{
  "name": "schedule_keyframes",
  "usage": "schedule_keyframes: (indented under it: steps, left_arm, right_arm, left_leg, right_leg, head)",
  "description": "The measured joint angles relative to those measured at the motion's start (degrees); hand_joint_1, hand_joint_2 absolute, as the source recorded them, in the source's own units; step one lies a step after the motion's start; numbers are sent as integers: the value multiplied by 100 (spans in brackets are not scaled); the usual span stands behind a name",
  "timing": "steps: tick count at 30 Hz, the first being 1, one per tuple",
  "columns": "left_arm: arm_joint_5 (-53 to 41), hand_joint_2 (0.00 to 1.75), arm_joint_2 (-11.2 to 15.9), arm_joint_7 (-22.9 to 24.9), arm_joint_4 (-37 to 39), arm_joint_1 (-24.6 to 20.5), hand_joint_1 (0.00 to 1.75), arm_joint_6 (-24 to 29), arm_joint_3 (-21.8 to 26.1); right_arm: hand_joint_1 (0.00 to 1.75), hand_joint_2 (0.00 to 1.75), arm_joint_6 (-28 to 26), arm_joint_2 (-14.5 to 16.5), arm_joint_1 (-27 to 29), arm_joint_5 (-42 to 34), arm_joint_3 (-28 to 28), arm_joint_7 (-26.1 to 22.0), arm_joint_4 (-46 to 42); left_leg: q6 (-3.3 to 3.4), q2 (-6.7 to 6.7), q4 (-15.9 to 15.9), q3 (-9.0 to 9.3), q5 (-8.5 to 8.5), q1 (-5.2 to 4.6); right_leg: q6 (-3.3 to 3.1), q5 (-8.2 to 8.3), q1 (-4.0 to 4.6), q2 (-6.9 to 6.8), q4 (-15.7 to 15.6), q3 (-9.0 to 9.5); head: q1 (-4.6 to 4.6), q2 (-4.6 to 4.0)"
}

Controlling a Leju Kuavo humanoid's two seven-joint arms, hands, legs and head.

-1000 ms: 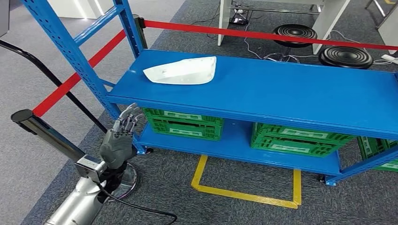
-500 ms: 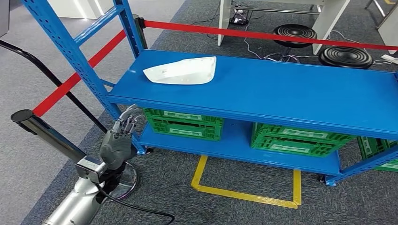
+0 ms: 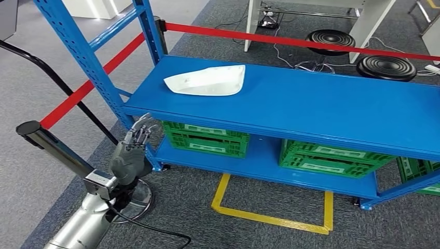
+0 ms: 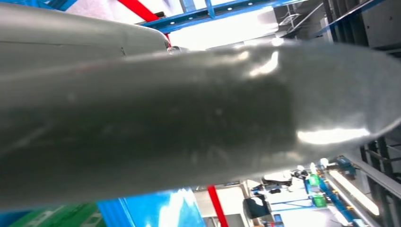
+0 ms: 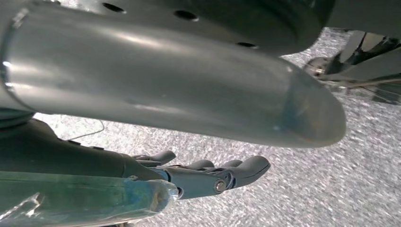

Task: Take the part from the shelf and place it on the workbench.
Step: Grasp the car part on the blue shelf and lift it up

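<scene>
Our left hand (image 3: pixel 131 158) holds nothing, fingers loosely apart below the shelf (image 3: pixel 311 111) edge, the white part (image 3: pixel 206 81) lies on top, so rising we may hit the edge.

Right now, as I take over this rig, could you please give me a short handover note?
Left hand: holds nothing, fingers apart, raised beside the blue shelf, below its top board.
Right hand: hangs over grey carpet, fingers loosely extended, nothing in it.
White part: lies on the shelf's top board near the left end, untouched.
Done: nothing yet.
Left: reach up, grasp the part, carry it to the workbench and set it down.
</scene>
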Motion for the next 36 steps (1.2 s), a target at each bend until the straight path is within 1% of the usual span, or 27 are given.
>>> schedule_keyframes:
  steps: [1,2,3,4,5,6,7,8,9,10,11,12,13,14,15,16,17,18,19,22,25,29,31,34,36]
  left_arm:
    - [-4,0,2,0,3,-3,0,0,0]
    - [-8,0,3,1,5,-9,0,0,0]
    - [-13,0,4,1,7,-16,0,0,0]
    - [-17,0,5,1,7,-24,0,1,-1]
    - [-20,0,6,2,8,-30,0,1,-1]
    - [-21,0,6,2,8,-34,0,3,-2]
    - [-23,0,7,2,8,-39,0,6,-2]
    - [-26,0,7,2,8,-48,0,10,-2]
    - [-28,0,8,2,8,-59,0,16,-2]
    - [-30,0,8,2,8,-65,0,20,-2]
    - [-31,0,8,2,10,-67,0,24,-2]
    - [-31,0,8,2,14,-60,0,26,-2]
    - [-31,0,8,2,18,-51,0,27,-2]
    - [-31,0,8,2,22,-46,0,28,-2]
    - [-31,0,10,2,25,-43,0,30,-2]
    - [-30,0,15,2,25,-42,0,31,-2]
    - [-29,0,26,2,30,-42,0,32,-2]
    - [-28,0,37,2,38,-35,0,36,-1]
    - [-31,0,40,2,46,-28,0,42,-1]
    - [-48,0,36,2,66,6,0,90,7]
    - [-59,0,37,2,84,55,0,150,15]
    - [-80,0,42,2,91,254,0,249,62]
    - [-99,0,48,2,77,382,0,281,103]
    - [-107,0,54,2,31,487,0,288,157]
    - [-107,0,54,1,1,501,0,273,179]
  right_arm:
    - [0,0,1,-2,-1,8,-7,3,0]
    - [0,0,4,-1,-6,13,-12,4,4]
    - [0,0,9,2,-14,19,-15,4,9]
    - [0,0,14,4,-19,25,-17,6,13]
    - [0,0,19,4,-22,31,-20,12,17]
    - [0,0,20,1,-25,37,-23,18,17]
    - [0,0,20,-2,-21,40,-27,24,15]
    - [0,0,20,-3,-19,43,-32,28,14]
    - [0,0,20,-3,-22,44,-36,28,13]
    - [0,0,20,-3,-22,45,-40,28,12]
    - [0,0,20,-3,-22,45,-43,28,13]
    - [0,0,20,-3,-17,45,-46,28,13]
    - [0,0,20,-3,-7,45,-49,28,13]
    - [0,0,20,-3,3,45,-51,29,13]
    - [0,0,20,-3,11,45,-53,29,13]
    - [0,0,20,-3,14,46,-54,28,13]
    - [0,0,19,-1,18,46,-55,22,19]
    - [0,0,10,1,23,48,-57,7,25]
    - [0,0,-9,2,23,50,-60,-18,31]
    - [0,0,-67,2,19,34,-78,-188,37]
    - [0,0,-210,2,25,22,-110,-475,37]
    - [0,0,-728,3,32,14,-148,-1141,38]
    - [0,0,-923,3,47,23,-162,-1435,39]
    - [0,0,-989,2,44,43,-172,-1564,39]
    - [0,0,-926,2,32,32,-188,-1578,39]
  left_leg:
    - [-45,-1,20,43,-55,15]
    - [-94,-3,58,68,-118,21]
    - [-135,-3,88,80,-168,17]
    - [-163,-3,104,79,-202,4]
    - [-181,-4,112,80,-224,0]
    - [-195,-3,102,90,-242,3]
    - [-213,-2,127,97,-273,11]
    - [-234,-2,251,48,-340,17]
    - [-253,-3,501,-82,-449,18]
    - [-264,-3,876,-299,-583,16]
    - [-271,-3,1324,-588,-720,13]
    - [-270,-3,1704,-870,-796,13]
    - [-258,-3,1925,-1081,-754,13]
    - [-235,-4,1927,-1190,-573,10]
    - [-199,-4,1707,-1191,-278,1]
    - [-150,-7,1344,-1125,74,-17]
    - [-100,-17,1012,-1045,347,-45]
    - [-62,-25,734,-971,514,-66]
    - [-86,-39,547,-917,553,-77]
    - [-216,-83,399,-866,449,-61]
    - [-173,-100,389,-871,420,-56]
    - [-122,-101,383,-860,386,-65]
    - [-105,-100,382,-840,374,-67]
    - [-86,-101,382,-806,362,-68]
    - [-82,-101,382,-784,365,-70]
  right_leg:
    - [39,214,-15,-12,-382,172]
    - [52,339,-24,-18,-739,350]
    - [32,376,-29,-21,-961,470]
    - [-13,323,-23,-18,-1034,522]
    - [-89,267,-11,-6,-1039,533]
    - [-155,237,-6,3,-1012,529]
    - [-205,207,-2,12,-1004,543]
    - [-254,178,-2,20,-1005,571]
    - [-296,150,-6,24,-1011,607]
    - [-328,118,-6,25,-1016,638]
    - [-350,81,-5,29,-1018,670]
    - [-358,40,-3,38,-1018,707]
    - [-359,-8,-2,51,-1018,760]
    - [-355,-64,-1,69,-1020,830]
    - [-345,-121,0,87,-1022,912]
    - [-327,-179,-1,106,-1027,993]
    - [-297,-235,2,120,-1031,1050]
    - [-261,-277,3,134,-1032,1091]
    - [-232,-309,6,140,-1030,1101]
    - [-184,-320,9,128,-1066,1106]
    - [-141,-292,10,121,-1154,1152]
    - [-127,-303,11,114,-1254,1202]
    - [-123,-313,11,111,-1275,1191]
    - [-120,-320,12,105,-1285,1195]
    - [-116,-317,12,105,-1285,1217]
  head:
    - [2,0]
    - [24,0]
    - [33,0]
    - [25,0]
    - [18,0]
    - [-13,0]
    - [-35,0]
    - [-47,0]
    - [-61,0]
    - [-73,-1]
    - [-83,-1]
    - [-87,-2]
    - [-92,-2]
    - [-93,-2]
    - [-93,-2]
    - [-97,-1]
    - [-96,-2]
    - [-97,-1]
    - [-98,-1]
    - [-98,0]
    - [-97,0]
    - [-98,0]
    - [-99,0]
    - [-98,0]
    - [-99,0]
